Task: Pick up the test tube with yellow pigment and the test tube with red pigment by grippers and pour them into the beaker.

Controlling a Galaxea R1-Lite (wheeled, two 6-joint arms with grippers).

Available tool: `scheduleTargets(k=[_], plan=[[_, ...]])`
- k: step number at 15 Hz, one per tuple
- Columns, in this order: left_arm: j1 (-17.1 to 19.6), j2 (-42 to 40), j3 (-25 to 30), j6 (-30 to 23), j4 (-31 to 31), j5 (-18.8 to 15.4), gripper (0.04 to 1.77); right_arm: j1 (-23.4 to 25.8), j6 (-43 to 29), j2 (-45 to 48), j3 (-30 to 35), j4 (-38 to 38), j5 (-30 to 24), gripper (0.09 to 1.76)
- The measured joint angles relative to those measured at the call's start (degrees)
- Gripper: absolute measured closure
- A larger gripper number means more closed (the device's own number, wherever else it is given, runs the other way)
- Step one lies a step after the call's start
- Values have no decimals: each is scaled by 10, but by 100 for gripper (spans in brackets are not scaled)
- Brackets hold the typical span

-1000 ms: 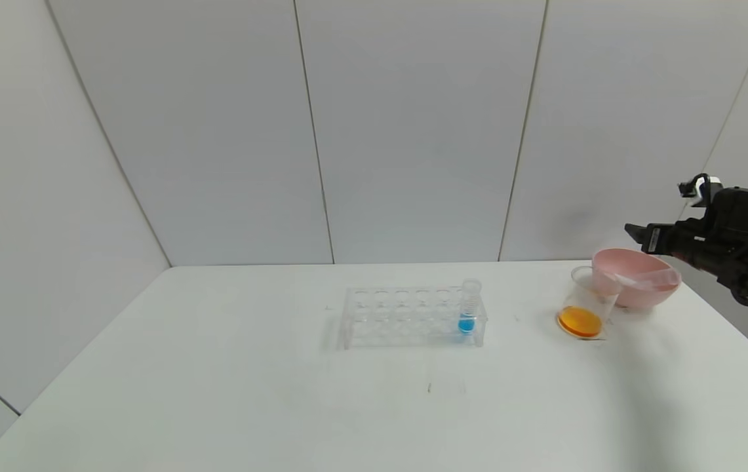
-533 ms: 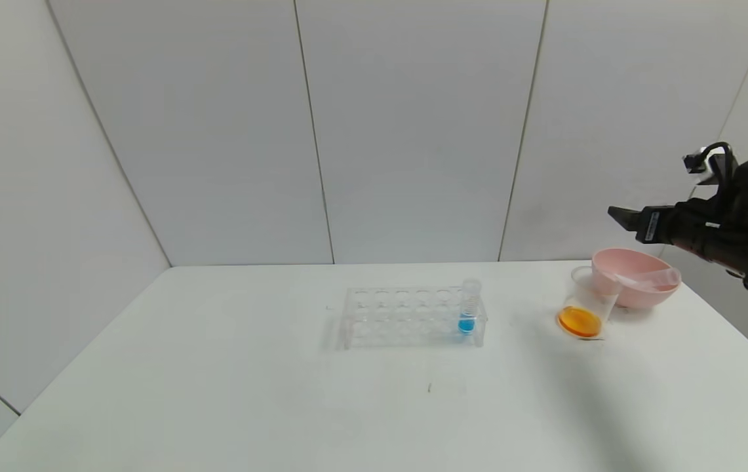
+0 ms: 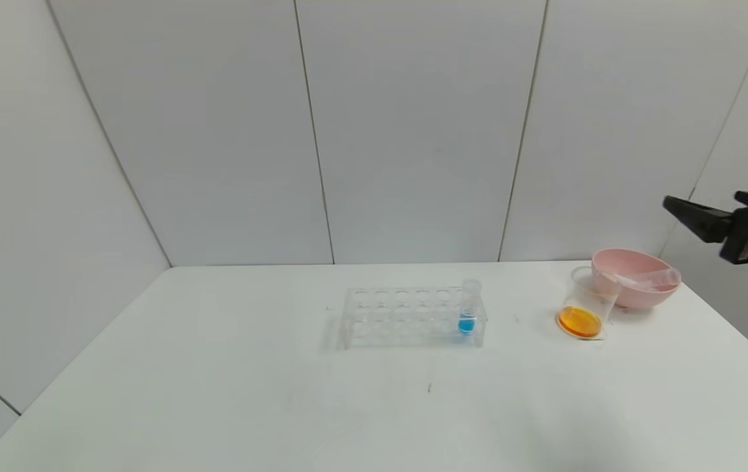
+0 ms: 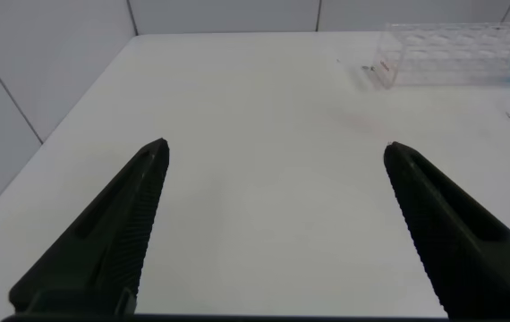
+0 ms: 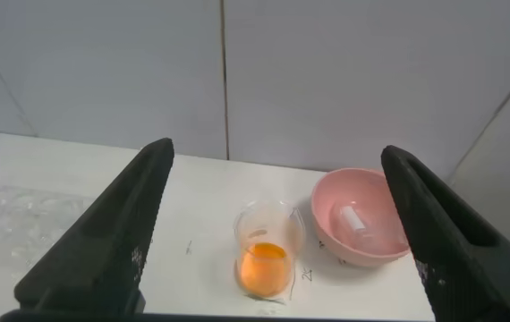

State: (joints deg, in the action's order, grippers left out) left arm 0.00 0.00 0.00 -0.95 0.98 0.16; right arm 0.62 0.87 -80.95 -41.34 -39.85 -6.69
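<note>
Now the right gripper (image 3: 718,208) hangs in the air at the far right side of the table (image 3: 282,406), its two black fingers spread wide with nothing between them. Below it and a little toward the table's middle stands the beaker (image 3: 585,313), upright, with orange liquid pooled in its bottom. In the right wrist view the beaker (image 5: 268,258) shows in the gap between the spread fingers, well apart from both of them. Just beside the beaker, on the side nearer the gripper, sits the pink bowl (image 3: 636,296), touching or nearly touching the beaker's rim; an empty clear tube (image 3: 650,280) lies across the inside of the bowl. Whether this tube held yellow or red pigment cannot be told, and a second one cannot be made out.

Farther from the right gripper, toward the middle of the table, stands the clear tube rack (image 3: 406,318), with one tube of blue liquid (image 3: 469,308) upright in its end nearest the beaker.

The left gripper (image 4: 273,224) appears only in its own wrist view, fingers spread wide and empty above bare table, the rack (image 4: 456,54) well apart beyond it.
</note>
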Motion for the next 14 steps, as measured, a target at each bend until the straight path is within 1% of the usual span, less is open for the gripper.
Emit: scheduleTargets(k=[4,6,8,12,14], plan=[[0,0,0,0,0,0,9,12,0,180,110,5,-9,17],[0,0,0,0,0,0,9,12,0,273,156,27,-25,16],[0,0,0,0,0,0,9,11,-1,370,182,87,-43,16],[0,0,0,0,0,0,9,6,-1,578,194,272,-81,15],[0,0,0,0,0,0,9,0,0,670,199,323,-90,15]])
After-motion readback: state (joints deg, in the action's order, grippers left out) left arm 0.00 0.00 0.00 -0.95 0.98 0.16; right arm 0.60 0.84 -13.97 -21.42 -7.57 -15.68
